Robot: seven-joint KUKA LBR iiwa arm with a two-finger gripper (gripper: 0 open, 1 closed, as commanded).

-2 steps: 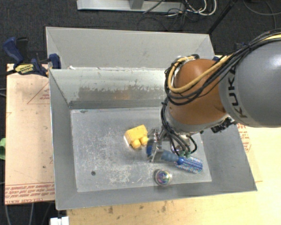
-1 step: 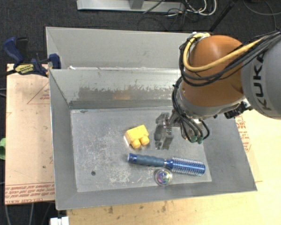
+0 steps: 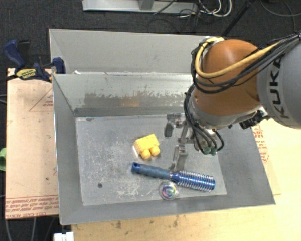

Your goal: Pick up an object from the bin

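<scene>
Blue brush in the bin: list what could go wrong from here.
1. The gripper hangs over the blue brush, near where its handle meets the bristle head. A grasp there may be off balance, so the long brush could tilt or slip out.
2. The shiny round thing lies right beside the brush and may get knocked and roll.
3. The yellow block lies close by; a sideways move could push it.

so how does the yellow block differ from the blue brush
The yellow block is short and chunky; the blue brush is long and slim. The block sits mid-bin; the brush lies nearer the view's lower edge. Both rest loose on the bin floor.
</scene>
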